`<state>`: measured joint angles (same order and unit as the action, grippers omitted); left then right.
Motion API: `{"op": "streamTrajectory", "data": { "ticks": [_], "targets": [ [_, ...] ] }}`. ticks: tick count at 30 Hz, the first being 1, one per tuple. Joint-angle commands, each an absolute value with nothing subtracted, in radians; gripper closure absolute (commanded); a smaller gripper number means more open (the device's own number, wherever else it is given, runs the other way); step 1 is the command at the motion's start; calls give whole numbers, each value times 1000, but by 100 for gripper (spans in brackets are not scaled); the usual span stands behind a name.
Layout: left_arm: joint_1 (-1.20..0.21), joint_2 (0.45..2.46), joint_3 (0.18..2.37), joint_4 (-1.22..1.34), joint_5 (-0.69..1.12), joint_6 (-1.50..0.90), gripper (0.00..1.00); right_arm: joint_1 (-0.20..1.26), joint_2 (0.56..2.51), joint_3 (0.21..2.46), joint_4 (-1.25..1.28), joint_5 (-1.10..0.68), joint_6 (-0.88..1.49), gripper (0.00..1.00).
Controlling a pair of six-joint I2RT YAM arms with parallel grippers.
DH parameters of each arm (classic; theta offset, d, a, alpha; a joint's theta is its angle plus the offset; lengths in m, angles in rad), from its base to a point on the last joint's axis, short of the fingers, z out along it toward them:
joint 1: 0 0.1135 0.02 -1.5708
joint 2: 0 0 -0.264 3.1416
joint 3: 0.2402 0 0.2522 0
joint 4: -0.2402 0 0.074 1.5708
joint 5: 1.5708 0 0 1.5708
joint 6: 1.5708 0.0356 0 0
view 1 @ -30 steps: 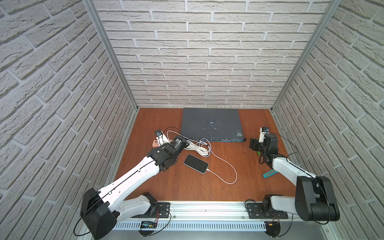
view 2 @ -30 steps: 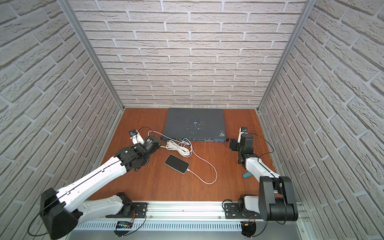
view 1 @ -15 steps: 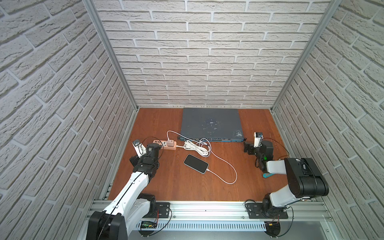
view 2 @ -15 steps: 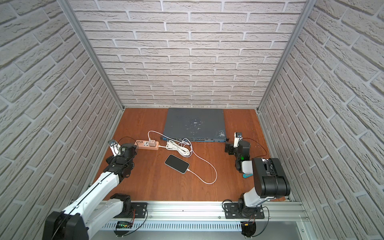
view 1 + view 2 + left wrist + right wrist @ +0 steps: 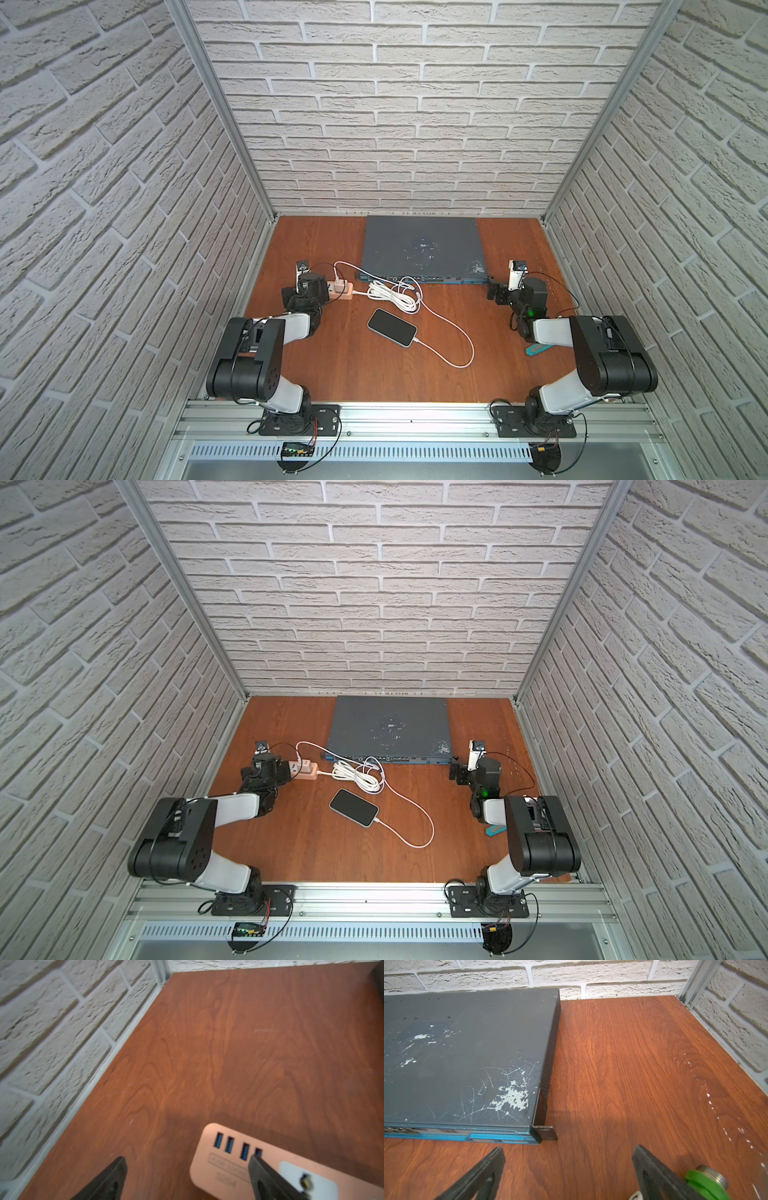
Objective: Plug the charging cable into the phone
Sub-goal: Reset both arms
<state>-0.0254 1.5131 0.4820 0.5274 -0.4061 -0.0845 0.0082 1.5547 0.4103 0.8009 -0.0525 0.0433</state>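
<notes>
Top views show the phone (image 5: 392, 332) lying flat at desk (image 5: 353, 374) centre, the charging cable (image 5: 473, 352) looping right of it, plug meeting its lower-right end. Left jaws spread wide, empty, beside the pink power strip (image 5: 228, 1167); right jaws likewise released.

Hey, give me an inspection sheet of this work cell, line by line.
Surface: wooden table, white specks near the right wall.
Job's things: phone flat, screen up; charging cable, plug at the phone's short edge, looks inserted.
Clutter: grey-blue box, power strip, teal object beside the right arm.
Hands: left hand open, above the power strip's end; right hand open, empty, near the box's front corner.
Cables: coiled white cord beside the strip; black wires at the wrists.
Surroundings: brick walls, aluminium rail.
</notes>
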Motion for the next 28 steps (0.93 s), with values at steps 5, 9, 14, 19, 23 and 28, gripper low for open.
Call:
{"op": "streamTrajectory", "data": {
  "ticks": [5,9,14,19,23,28],
  "targets": [
    [17,1517,334,954,-203,-31,3,11,1540,419,828,-49,37,1],
    [72,1548,386,881,-114,-77,2,11,1540,419,828,-49,36,1],
    [86,1549,389,876,-110,-80,2,10,1540,420,827,-49,36,1],
    [75,1546,391,869,-120,-69,1,11,1540,418,828,-49,36,1],
    [80,1547,394,865,-109,-72,2,9,1540,418,828,-49,36,1],
    [88,1546,396,861,-92,-74,2,10,1541,420,827,-49,36,1]
  ]
}}
